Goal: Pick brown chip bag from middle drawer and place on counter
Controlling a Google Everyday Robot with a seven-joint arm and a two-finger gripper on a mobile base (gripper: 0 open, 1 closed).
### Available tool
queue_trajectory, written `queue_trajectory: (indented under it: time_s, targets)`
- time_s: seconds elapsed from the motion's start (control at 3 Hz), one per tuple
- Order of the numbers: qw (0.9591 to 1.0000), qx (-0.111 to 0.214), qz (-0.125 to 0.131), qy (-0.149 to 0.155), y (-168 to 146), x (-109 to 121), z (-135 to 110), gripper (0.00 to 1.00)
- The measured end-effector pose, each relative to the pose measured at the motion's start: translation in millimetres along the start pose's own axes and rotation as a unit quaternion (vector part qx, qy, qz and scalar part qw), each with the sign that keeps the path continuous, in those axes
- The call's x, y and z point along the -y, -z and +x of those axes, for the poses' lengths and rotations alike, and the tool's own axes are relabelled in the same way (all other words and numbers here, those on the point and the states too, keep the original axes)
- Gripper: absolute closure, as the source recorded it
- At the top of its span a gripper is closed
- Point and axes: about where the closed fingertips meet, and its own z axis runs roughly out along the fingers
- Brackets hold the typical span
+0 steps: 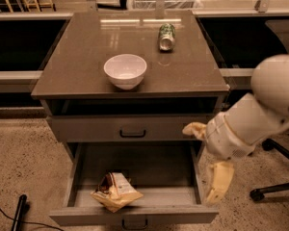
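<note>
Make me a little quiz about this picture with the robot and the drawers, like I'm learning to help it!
1. True or false: the brown chip bag lies inside the open middle drawer.
2. What else is on the counter with the white bowl?
A) a green-and-white drink can
B) a plate
C) a banana
3. Fill in the blank: the pincer hangs outside the drawer, on the picture's ____ side, open and holding nothing.

Key: 1 true; 2 A; 3 right.
</note>
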Motion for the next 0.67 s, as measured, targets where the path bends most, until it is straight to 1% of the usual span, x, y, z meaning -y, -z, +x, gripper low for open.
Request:
queue_trajectory:
  time_s: [0.33, 0.67]
  targets:
    - [0.9953, 0.088, 0.008, 0.04, -75.6, -5.4, -13.7, 0.0]
    - [0.9959, 0.084, 0.002, 0.036, -81.1, -2.2, -15.1, 0.0]
